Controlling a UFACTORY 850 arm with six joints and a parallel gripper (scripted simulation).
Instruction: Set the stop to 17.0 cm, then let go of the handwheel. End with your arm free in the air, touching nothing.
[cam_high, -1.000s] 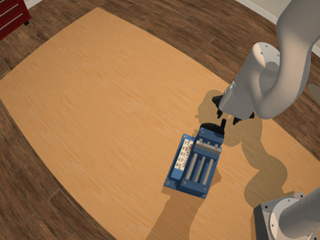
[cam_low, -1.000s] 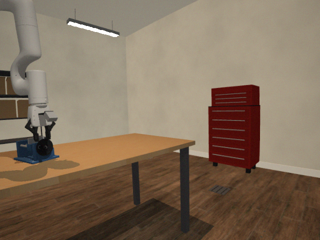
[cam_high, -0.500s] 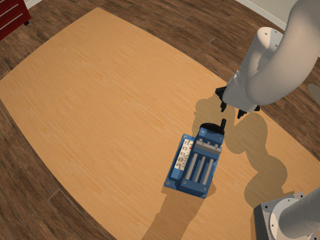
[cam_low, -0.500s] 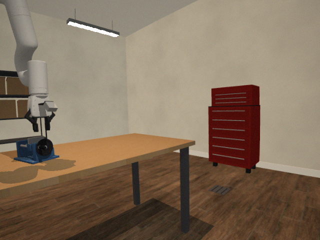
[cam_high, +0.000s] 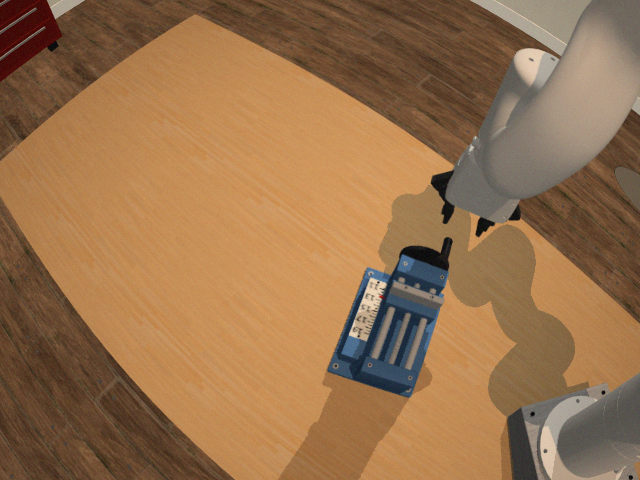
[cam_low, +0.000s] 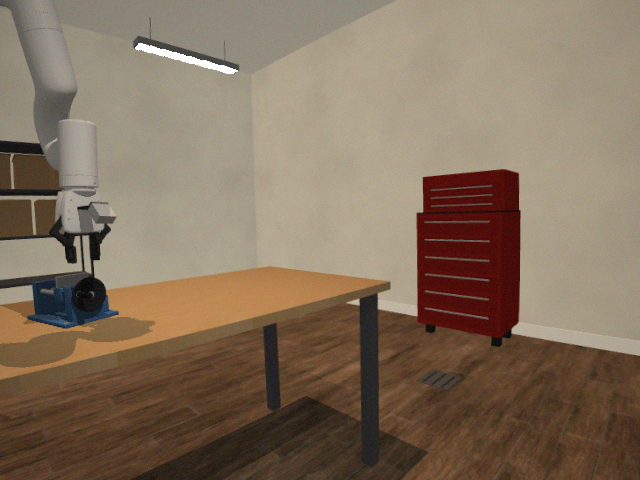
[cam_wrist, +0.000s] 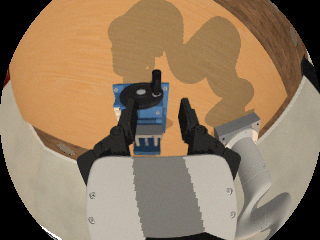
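See the red pointer (cam_high: 382, 297) near 17 on the white numbered scale (cam_high: 368, 310) only from above; in every view, find the black-fingered pincer (cam_high: 463, 228) (cam_low: 83, 259) (cam_wrist: 158, 107) partly open, gripping nothing, above the round black handwheel (cam_high: 421, 254) (cam_low: 81, 303) (cam_wrist: 129, 95) on the bench (cam_high: 206, 206) (cam_low: 258, 294) (cam_wrist: 60, 60).

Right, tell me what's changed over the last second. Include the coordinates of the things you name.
The gripper (cam_high: 462, 228) (cam_low: 83, 254) (cam_wrist: 158, 107) has risen, drawing away from the handwheel (cam_high: 419, 253) (cam_low: 80, 300) (cam_wrist: 129, 96). It was not visibly taking hold of anything or letting go. The handwheel, the red pointer (cam_high: 382, 297) near 17 and the blue fixture (cam_high: 390, 379) (cam_low: 68, 321) (cam_wrist: 158, 113) look unchanged.
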